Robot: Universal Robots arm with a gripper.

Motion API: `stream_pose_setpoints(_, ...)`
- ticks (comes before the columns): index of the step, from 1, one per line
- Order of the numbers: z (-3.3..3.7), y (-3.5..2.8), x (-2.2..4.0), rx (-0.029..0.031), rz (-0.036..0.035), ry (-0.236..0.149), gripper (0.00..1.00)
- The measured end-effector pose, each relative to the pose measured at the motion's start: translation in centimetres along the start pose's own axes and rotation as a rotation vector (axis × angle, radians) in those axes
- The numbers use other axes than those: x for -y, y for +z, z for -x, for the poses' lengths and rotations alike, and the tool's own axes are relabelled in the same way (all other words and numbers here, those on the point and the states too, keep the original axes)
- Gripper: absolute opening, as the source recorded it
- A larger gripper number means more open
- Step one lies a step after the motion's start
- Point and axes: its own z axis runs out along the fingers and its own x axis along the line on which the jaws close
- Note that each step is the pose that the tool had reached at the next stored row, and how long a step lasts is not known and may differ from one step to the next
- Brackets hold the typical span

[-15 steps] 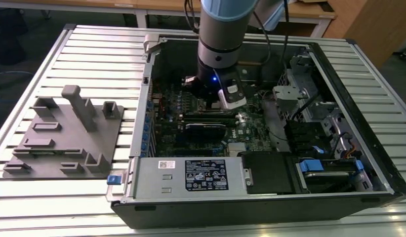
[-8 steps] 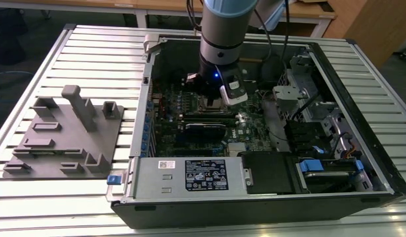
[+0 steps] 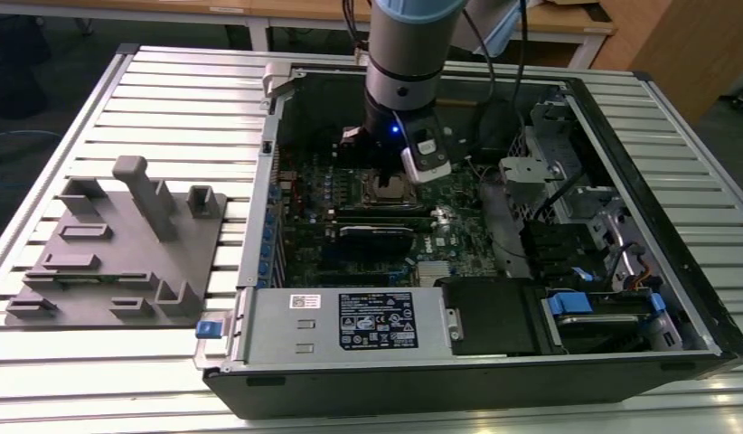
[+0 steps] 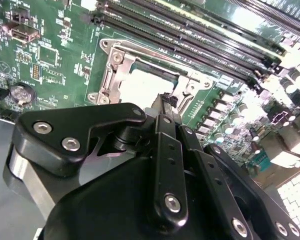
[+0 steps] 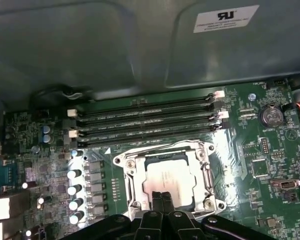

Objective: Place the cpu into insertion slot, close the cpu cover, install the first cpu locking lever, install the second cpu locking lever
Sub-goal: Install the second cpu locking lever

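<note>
First wrist view: the cpu point(image 5: 166, 181) is seated in the insertion slot point(image 5: 206, 172), cover seemingly down; the pincer point(image 5: 161, 199) is clenched, empty.

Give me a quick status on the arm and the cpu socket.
Gripper low over the insertion slot, jaws together at its edge. Cpu seated in the slot, cpu cover down around it. Nothing in the way.

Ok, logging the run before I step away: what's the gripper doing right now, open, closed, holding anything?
Gripper: fingers closed together, holding nothing, tips just over the cpu in the slot.
</note>
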Motion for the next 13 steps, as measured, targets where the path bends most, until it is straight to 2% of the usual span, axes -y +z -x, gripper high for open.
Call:
stream_pose_setpoints(4,0.67,0.06,-0.20,0.0000,-0.0004,0.000,0.11)
stream_pose_setpoints(9,0.67,0.11,-0.51,0.0004,-0.0026,0.000,0.11)
stream_pose_setpoints(10,0.67,0.12,-0.55,0.0012,-0.0072,0.000,0.11)
stream_pose_setpoints(13,0.67,0.12,-0.56,0.0047,-0.0279,0.003,0.11)
